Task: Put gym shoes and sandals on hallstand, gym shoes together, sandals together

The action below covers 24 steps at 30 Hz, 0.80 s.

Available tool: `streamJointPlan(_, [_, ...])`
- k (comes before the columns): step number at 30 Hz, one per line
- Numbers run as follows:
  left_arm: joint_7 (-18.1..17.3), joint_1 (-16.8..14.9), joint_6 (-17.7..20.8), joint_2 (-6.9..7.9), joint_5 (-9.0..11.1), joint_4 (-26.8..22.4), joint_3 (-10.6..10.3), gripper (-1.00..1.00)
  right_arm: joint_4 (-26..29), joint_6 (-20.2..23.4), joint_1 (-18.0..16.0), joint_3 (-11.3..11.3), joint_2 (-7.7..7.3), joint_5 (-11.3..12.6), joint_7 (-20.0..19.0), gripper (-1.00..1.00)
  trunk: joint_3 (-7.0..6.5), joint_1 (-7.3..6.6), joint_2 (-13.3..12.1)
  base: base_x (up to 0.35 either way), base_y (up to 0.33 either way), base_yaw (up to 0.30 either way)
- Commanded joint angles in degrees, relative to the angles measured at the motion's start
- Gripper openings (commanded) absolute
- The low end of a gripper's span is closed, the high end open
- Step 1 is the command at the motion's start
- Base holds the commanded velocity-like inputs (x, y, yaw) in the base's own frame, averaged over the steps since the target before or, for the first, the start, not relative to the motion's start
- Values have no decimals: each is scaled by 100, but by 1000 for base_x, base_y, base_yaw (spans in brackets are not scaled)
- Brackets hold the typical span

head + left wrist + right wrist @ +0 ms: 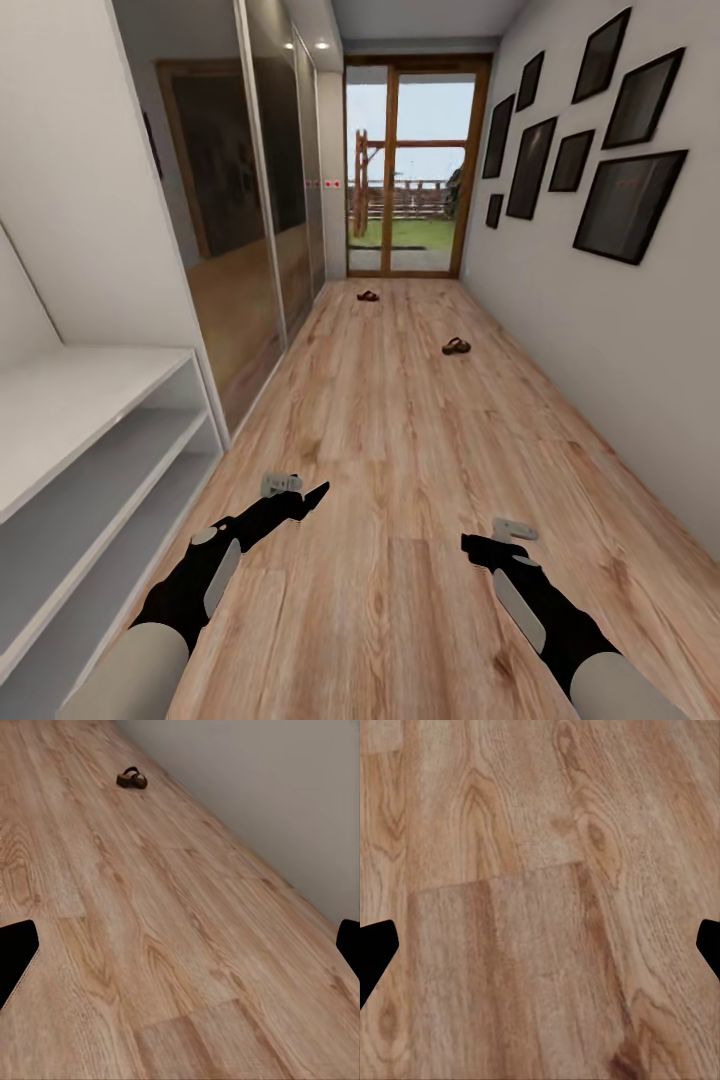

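Observation:
Two dark brown sandals lie far down the corridor floor (400,450): one sandal (456,346) towards the right wall, the other sandal (368,296) further off near the glass door. The left wrist view also catches a sandal (132,778) close to a pale wall. The gym shoes are out of view. The hallstand (90,420), a pale unit with open shelves, stands at the near left. My left gripper (312,495) and right gripper (478,547) hover low over bare planks, far from both sandals. Both are open and empty, as the left gripper (180,952) and right gripper (540,949) show with fingertips wide apart.
Mirrored wardrobe doors (250,220) line the left wall beyond the hallstand. Dark picture frames (630,205) hang on the right wall. A wood-framed glass door (415,165) closes the corridor's far end. Open floor runs between me and the sandals.

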State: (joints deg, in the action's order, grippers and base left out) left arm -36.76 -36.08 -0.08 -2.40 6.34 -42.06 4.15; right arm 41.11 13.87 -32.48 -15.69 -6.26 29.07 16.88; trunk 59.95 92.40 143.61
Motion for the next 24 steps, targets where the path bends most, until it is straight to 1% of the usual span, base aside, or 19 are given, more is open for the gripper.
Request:
streamJointPlan(1, [-35,-4,-1,-6,11,5,24,100,11,19,-4,-39,-8,46,53,100,6,2,2,348,0,0])
streamJointPlan(24, [-35,-4,-1,-6,9,5,20,100,11,19,-4,-39,-12,46,53,100,6,2,2,348,0,0])
